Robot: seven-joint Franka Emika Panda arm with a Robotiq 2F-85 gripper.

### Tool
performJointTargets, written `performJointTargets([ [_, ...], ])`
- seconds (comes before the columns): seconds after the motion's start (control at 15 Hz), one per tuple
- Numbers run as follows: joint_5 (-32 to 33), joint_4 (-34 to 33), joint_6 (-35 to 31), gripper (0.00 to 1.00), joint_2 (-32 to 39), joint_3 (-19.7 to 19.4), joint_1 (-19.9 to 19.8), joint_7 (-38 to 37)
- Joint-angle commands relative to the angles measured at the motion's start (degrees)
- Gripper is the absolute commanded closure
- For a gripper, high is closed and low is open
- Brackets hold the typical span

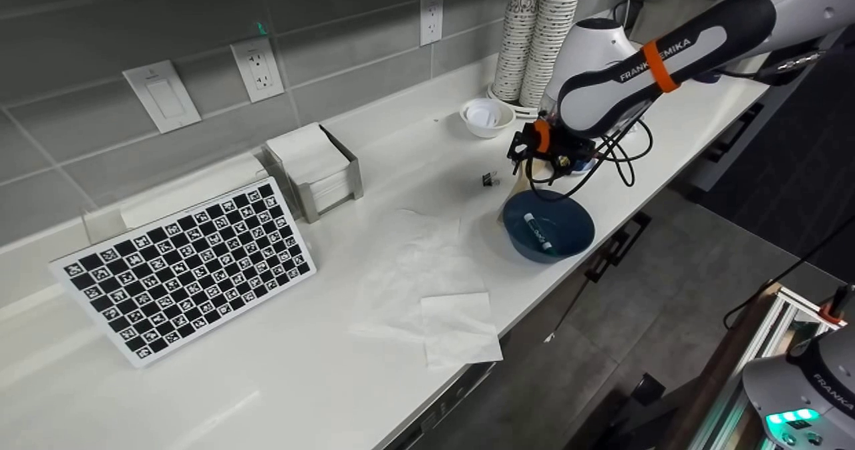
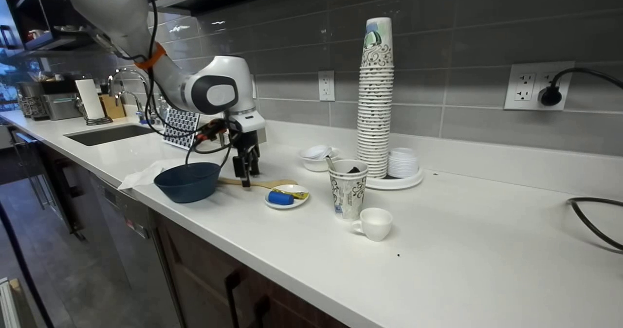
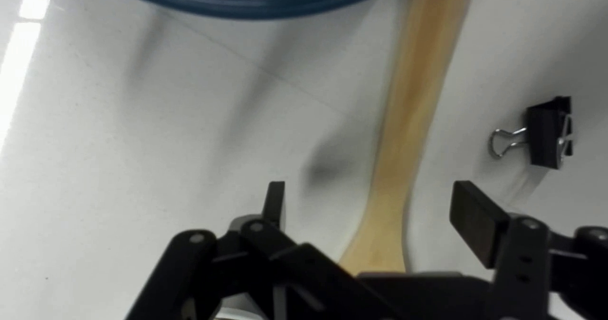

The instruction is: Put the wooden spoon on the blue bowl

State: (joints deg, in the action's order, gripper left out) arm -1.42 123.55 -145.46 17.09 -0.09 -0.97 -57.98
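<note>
"Where are the things?"
"On the table (image 2: 438,255), below the claw (image 3: 370,203). The blue bowl (image 2: 185,189) stands near the claw, whose jaws are apart and hold nothing."
"And the wooden spoon (image 3: 408,130)?"
"It lies there too, its neck showing between the jaws. A binder clip (image 3: 547,135) lies outside one jaw."
"Which step?"
"The approach to the grasp, I believe. Next, it should close evenly upon this neck."

On a white counter (image 2: 462,269): stacked paper cups (image 2: 375,116), a white teacup (image 2: 375,224), a plate (image 2: 293,188) with what looks like a yellow packet (image 2: 299,195).
</note>
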Motion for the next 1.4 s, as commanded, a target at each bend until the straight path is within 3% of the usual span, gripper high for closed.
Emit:
performJointTargets([
  [0.0, -1.8, -1.0, 1.2, 0.06, 0.6, -1.4, 1.4, 1.8],
  [0.2, -2.0, -1.0, 1.1, 0.09, 0.6, -1.4, 1.8, 2.1],
  [0.33, -1.6, -1.2, 0.8, 0.19, 1.3, -1.5, 2.2, 2.1],
  [0.4, -0.9, -1.7, 0.6, 0.19, 2.2, -1.8, 2.5, 1.6],
  [0.47, -0.5, -2.1, 0.9, 0.28, 3.0, -2.0, 2.9, 1.4],
  [0.67, 1.0, -3.4, 1.4, 0.30, 4.9, -2.8, 4.4, 0.8],
  [0.73, 1.6, -4.3, 1.6, 0.25, 5.5, -3.1, 5.0, 0.5],
  [0.87, 2.5, -6.1, 2.2, 0.28, 6.6, -3.6, 6.1, 0.3],
  [0.93, 2.5, -6.7, 2.6, 0.33, 7.0, -3.6, 6.5, 0.4],
  [1.0, 2.8, -7.6, 2.9, 0.53, 7.6, -3.7, 6.9, 0.2],
  [1.33, 4.1, -10.3, 4.6, 0.89, 9.2, -4.5, 8.5, -0.2],
])
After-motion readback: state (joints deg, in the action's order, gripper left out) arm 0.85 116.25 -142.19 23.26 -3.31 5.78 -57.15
